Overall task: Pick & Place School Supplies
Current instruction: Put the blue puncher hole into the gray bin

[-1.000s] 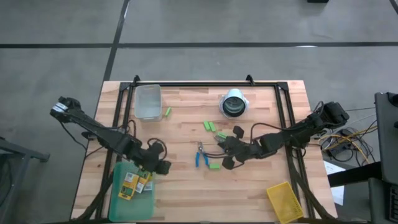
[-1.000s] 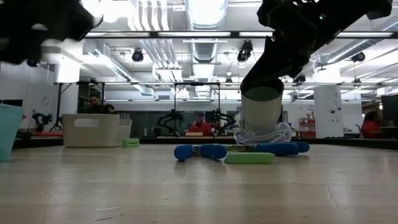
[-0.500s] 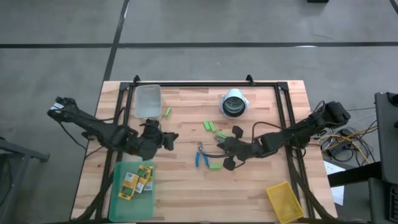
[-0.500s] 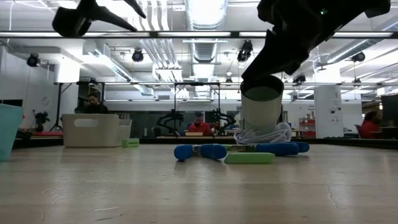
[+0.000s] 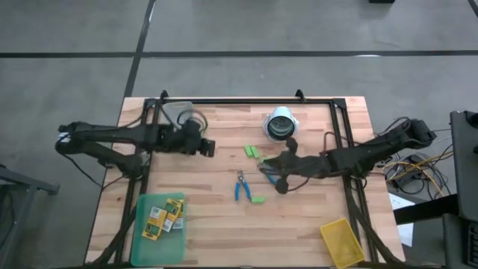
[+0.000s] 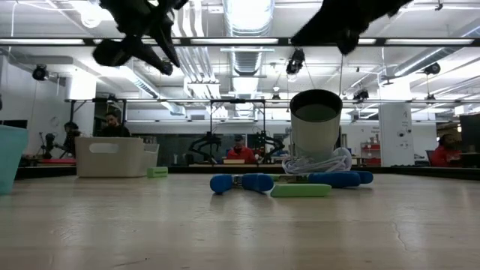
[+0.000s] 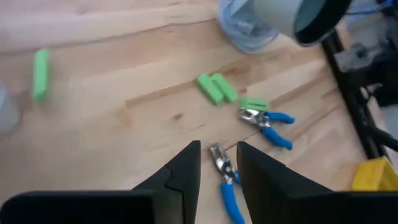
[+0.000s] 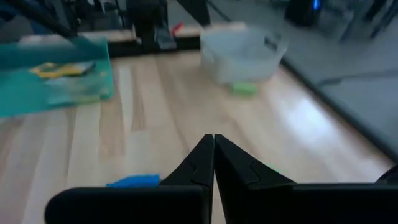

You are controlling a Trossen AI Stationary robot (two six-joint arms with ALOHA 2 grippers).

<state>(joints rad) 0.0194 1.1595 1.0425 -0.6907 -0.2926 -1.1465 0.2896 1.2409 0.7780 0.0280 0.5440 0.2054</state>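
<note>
Two blue-handled pliers lie flat on the table: one (image 5: 241, 187) mid-table, also seen in the left wrist view (image 7: 225, 180), and one (image 7: 267, 124) further right. Light-green blocks (image 5: 252, 152) (image 5: 258, 199) (image 5: 202, 134) lie around them. Crayon boxes (image 5: 163, 217) lie in the green tray (image 5: 146, 239). My left gripper (image 5: 211, 147) hangs open above the table, left of the blocks, with nothing between its fingers (image 7: 189, 163). My right gripper (image 8: 213, 140) is shut and empty, raised over the right-hand pliers.
A clear bin (image 5: 178, 119) stands at the far left, a white cup-like holder (image 5: 281, 125) at the far middle, and a yellow bin (image 5: 342, 239) at the near right. A black frame (image 5: 246, 101) runs along the table's far edge and sides.
My left gripper has left the spot above the green tray, rising and swinging toward the far edge and the table's middle. My right gripper has risen higher above the table, almost out of the top of the low view.
</note>
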